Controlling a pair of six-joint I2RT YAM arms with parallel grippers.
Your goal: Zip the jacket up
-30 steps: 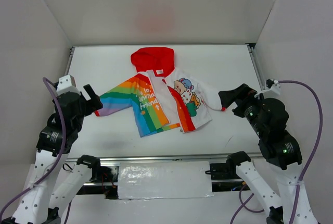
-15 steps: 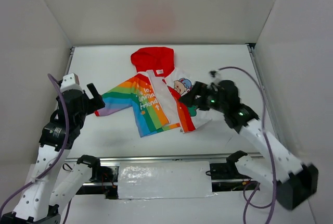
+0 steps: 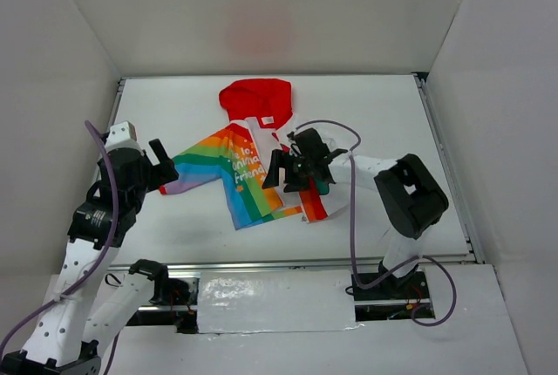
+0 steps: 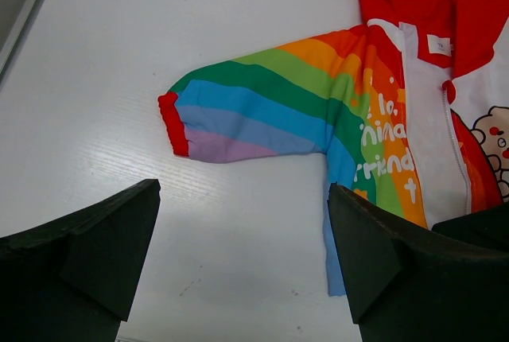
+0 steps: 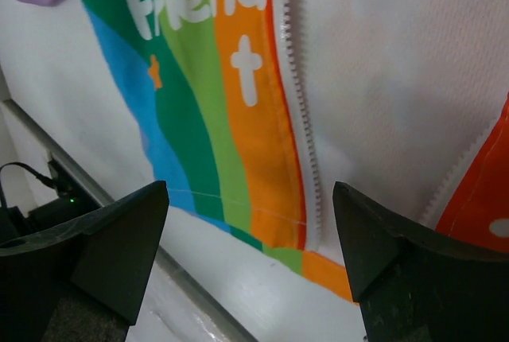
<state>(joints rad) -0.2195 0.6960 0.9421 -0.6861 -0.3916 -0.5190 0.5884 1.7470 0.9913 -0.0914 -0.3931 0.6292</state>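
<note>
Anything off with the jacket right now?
The small red-hooded rainbow-striped jacket lies unzipped and slanted on the white table: its two zipper rows sit apart with white fabric between them near the hem. Nothing looks torn or spilled.

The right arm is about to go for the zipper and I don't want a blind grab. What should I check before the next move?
1. Right tool open, holding nothing: ok.
2. Zipper teeth framed by it in the right wrist view: ok.
3. Two zipper edges brought together: not ok, they lie apart.
4. Zipper slider located: cannot tell.
5. Left tool open, clear of the rainbow sleeve: ok.
6. Jacket lying spread on the table: ok.
</note>
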